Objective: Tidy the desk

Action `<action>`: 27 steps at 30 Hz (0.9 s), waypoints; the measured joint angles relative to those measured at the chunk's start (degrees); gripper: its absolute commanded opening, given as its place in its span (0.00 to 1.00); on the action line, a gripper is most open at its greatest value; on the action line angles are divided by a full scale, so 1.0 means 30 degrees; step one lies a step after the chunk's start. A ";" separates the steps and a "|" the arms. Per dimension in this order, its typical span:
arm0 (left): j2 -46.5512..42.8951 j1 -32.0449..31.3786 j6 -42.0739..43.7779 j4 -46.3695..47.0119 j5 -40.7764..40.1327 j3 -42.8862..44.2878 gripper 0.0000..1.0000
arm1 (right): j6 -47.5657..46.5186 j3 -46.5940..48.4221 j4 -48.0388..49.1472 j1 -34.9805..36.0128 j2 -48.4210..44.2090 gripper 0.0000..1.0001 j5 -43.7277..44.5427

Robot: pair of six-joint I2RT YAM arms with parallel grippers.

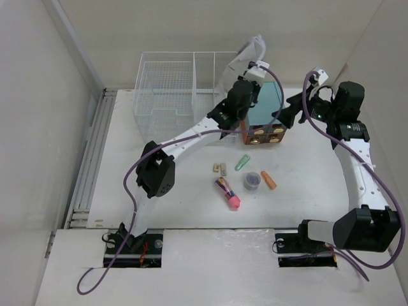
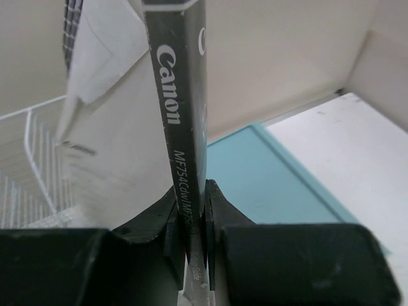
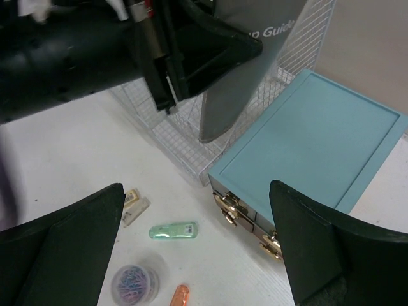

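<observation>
The white desk (image 1: pixel 306 191) holds several small items. My left gripper (image 1: pixel 248 89) is shut on a dark grey Canon guide booklet (image 2: pixel 178 95), held upright above the right end of the white wire basket (image 1: pixel 169 89). In the left wrist view the gripper (image 2: pixel 196 223) pinches the booklet's lower edge, with white sheets (image 2: pixel 121 140) beside it. My right gripper (image 1: pixel 288 111) is open and empty above the teal drawer box (image 1: pixel 268 115). In the right wrist view its jaws (image 3: pixel 197 242) stand wide apart over the desk and the box's front.
In front of the teal box (image 3: pixel 306 140) lie two erasers (image 3: pixel 134 205), a green capsule-shaped item (image 3: pixel 173 230), a tub of paper clips (image 3: pixel 135 284), an orange piece (image 3: pixel 180 296) and a pink-tipped item (image 1: pixel 227 193). White walls border the desk.
</observation>
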 measured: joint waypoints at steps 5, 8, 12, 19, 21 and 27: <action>-0.0743 -0.1180 0.0670 0.0444 -0.0131 0.0000 0.00 | 0.0000 -0.0036 0.0000 -0.0131 0.0007 1.00 -0.0364; -0.1319 -0.0860 0.0554 0.0721 -0.0401 -0.0364 0.00 | 0.0000 -0.0036 0.0007 -0.0517 0.0051 1.00 -0.0678; -0.1625 -0.0095 0.0379 0.1392 -0.0962 -0.0976 0.00 | 0.0007 -0.0036 0.0007 -0.0933 0.0117 1.00 -0.1020; -0.2412 0.0619 0.0291 0.1610 -0.1566 -0.3031 0.00 | 0.0007 -0.0036 0.0000 -0.1005 0.0364 1.00 -0.1319; -0.2885 0.0444 0.0379 0.1472 -0.1574 -0.3461 0.00 | 0.0015 -0.0036 0.0000 -0.1005 0.0474 1.00 -0.1348; -0.5253 -0.0525 0.0576 0.1464 -0.1450 -0.4204 0.00 | 0.0051 -0.0036 -0.0007 -0.1005 0.0750 1.00 -0.1384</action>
